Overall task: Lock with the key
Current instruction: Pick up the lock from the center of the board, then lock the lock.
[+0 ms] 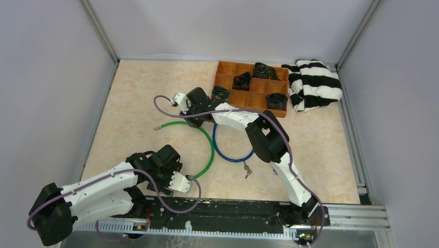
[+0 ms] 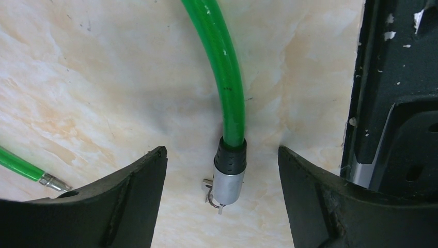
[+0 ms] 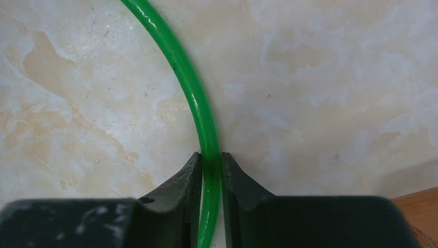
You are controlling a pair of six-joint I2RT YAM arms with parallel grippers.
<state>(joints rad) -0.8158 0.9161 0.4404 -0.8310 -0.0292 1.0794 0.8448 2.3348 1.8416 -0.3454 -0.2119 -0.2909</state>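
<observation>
Beige marble-look table (image 1: 327,156) w/ grey walls around. Green plastic-coated cable lock (image 1: 210,149) lies as an arc at centre-left. Its silver-and-black lock barrel (image 2: 229,173) is at the near end and its thin metal pin end (image 1: 157,128) is to the left.

Left gripper (image 2: 221,155) stands wide open, barrel btw. its fingers, nothing held. Right gripper (image 3: 210,157) is pinched on the green cable at the far part of the arc.

Step, I think: getting hold of both lock parts. Next the left must close on the barrel, then the pin goes in.

Small silver key (image 1: 247,171) lies near-right by a blue cable loop (image 1: 227,155), just left of the right arm. Orange wooden compartment tray (image 1: 246,108) and black-white striped cloth (image 1: 314,83) are far right, out of the way.
</observation>
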